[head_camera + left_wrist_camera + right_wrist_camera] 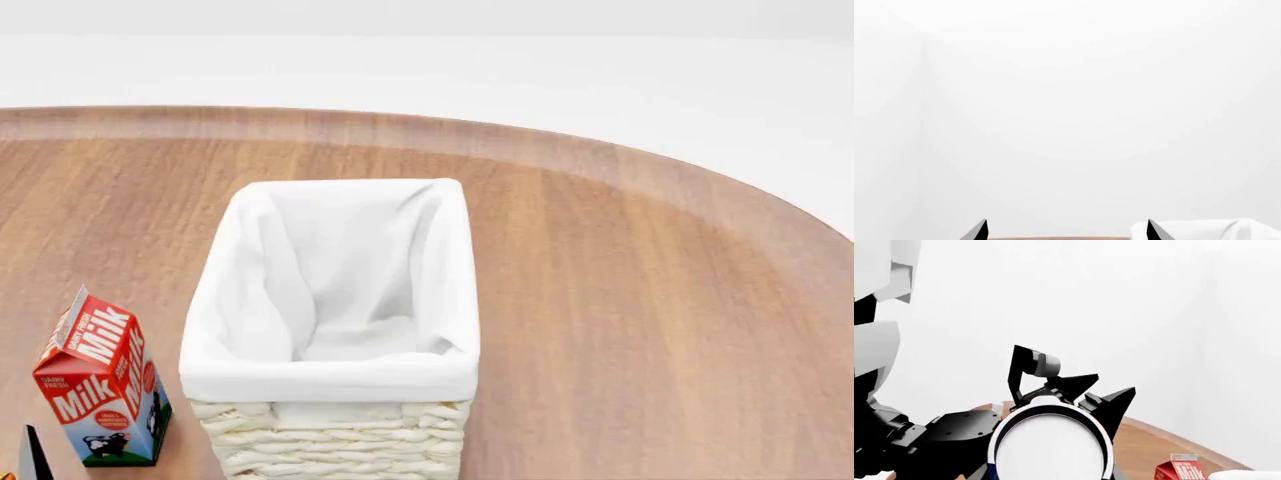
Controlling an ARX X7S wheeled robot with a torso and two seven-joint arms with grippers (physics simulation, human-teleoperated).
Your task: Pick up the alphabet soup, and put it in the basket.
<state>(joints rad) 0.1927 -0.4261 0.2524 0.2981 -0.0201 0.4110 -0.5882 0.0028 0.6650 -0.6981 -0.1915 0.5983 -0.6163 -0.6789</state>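
The alphabet soup (1051,447) fills the near part of the right wrist view: a pale round top with a white rim and a sliver of blue label at its side. My right gripper (1051,471) is shut on it, with dark fingers just showing on either side. Both are outside the head view. The basket (334,375), cream wicker with a white cloth lining, stands in the middle of the wooden table with nothing in it. My left gripper (1067,231) is open with nothing between its dark fingertips; a corner of the basket's cloth (1217,230) lies beyond one tip.
A red milk carton (100,395) stands left of the basket and also shows as the carton (1181,471) in the right wrist view. Black parts of the left arm (954,432) sit close behind the can. The round table's rim (747,205) curves away at the right.
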